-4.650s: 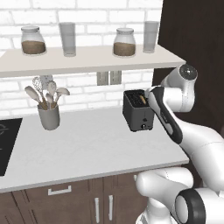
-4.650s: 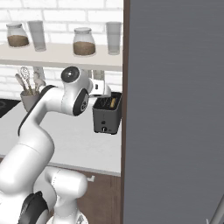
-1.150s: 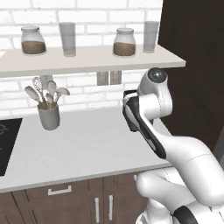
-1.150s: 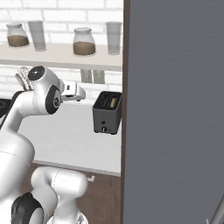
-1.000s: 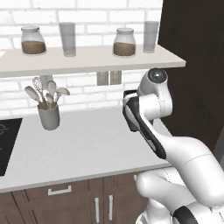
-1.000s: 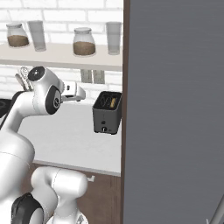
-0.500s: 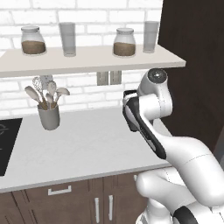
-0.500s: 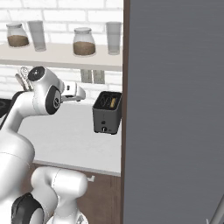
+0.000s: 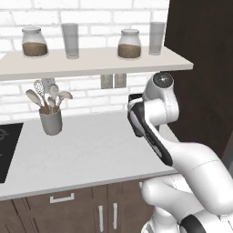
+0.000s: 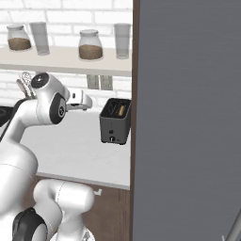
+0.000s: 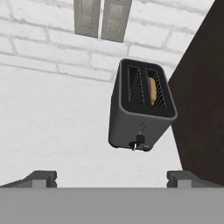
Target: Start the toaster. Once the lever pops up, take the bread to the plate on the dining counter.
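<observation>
Hand view showed the pincer (image 11: 112, 177) spread wide in front of the toaster (image 11: 139, 111), bread (image 11: 152, 90) in its slot.

Pretty clearly a home kitchen we're looking at: white brick wall (image 9: 91, 98), a long pale shelf (image 9: 91, 63) carrying two glass jars of brown stuff (image 9: 34, 42) and clear drinking glasses (image 9: 70, 40). Below we've got a light grey counter (image 9: 91, 150) over dark brown cabinet doors (image 9: 91, 209), a grey crock of cooking utensils (image 9: 49, 113), a black cooktop corner (image 9: 7, 150) and a small dark grey toaster (image 10: 116, 121).
</observation>
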Available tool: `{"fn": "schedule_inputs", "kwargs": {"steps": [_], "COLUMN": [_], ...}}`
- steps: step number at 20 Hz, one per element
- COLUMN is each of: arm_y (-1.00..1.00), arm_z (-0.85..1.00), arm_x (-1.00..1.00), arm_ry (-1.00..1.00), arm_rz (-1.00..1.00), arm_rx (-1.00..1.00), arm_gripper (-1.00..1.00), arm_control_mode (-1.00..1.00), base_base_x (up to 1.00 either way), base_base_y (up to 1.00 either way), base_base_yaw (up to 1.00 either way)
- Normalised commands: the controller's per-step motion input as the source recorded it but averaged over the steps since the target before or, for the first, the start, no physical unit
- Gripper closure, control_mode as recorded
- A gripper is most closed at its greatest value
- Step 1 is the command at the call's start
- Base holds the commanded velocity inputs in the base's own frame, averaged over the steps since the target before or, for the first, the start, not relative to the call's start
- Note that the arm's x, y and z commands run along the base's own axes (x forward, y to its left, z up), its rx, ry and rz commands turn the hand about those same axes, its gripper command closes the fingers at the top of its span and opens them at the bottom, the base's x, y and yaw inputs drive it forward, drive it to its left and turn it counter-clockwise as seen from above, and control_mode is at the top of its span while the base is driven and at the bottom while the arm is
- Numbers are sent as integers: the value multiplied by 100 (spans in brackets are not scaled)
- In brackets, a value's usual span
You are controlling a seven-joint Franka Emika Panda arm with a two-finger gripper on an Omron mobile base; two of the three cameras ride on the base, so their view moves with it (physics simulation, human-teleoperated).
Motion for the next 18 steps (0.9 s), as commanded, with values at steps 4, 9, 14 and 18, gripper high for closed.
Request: {"fn": "schedule_inputs", "kwargs": {"steps": [4,9,14,18], "arm_y": [0,0,0,-2], "arm_z": [-18,-19,-16,-9], "arm_x": [0,7,11,29], "arm_ry": [0,0,-2,0], "arm_rz": [0,0,0,0], "arm_rx": [0,0,0,0], "arm_gripper": [-100,-100,-100,-100], "arm_control_mode": [-100,-100,-100,-100], "base_base_x": [0,0,0,0], "base_base_y": [0,0,0,0], "base_base_yaw": [0,0,0,0]}}
